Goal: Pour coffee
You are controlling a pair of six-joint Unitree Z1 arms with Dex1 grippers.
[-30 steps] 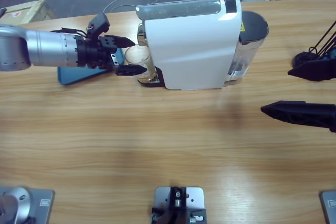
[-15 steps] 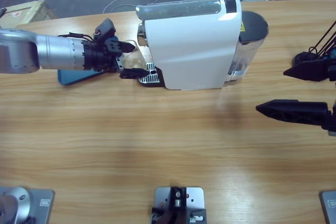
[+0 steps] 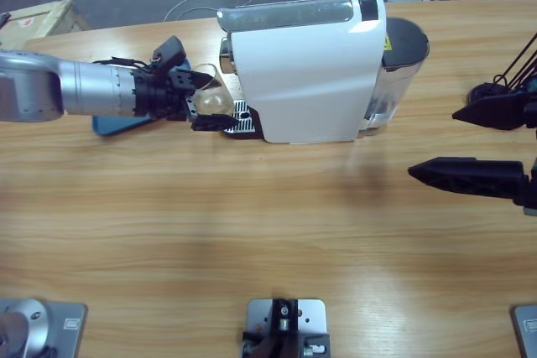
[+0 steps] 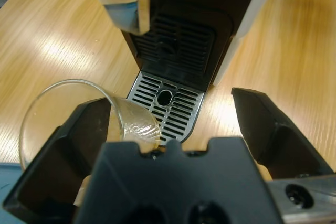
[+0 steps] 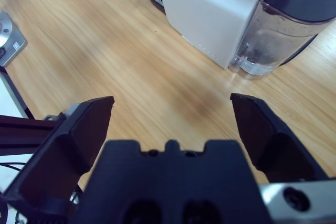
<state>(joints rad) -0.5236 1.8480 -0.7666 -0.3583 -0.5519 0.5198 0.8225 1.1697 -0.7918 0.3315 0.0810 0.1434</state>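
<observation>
My left gripper (image 3: 210, 100) is wide open, the tilted glass (image 3: 211, 102) of coffee (image 4: 152, 141) only against its left finger just beside the machine's drip tray (image 4: 167, 106), mouth pointing away from it; right gripper (image 3: 453, 144) waits open, well apart.

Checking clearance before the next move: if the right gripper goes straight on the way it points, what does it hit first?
Probably the white coffee machine. The right gripper is open, holds nothing and points across bare table toward the machine's base and its clear water tank. How high it sits is unclear, so it might touch the tabletop first.
</observation>
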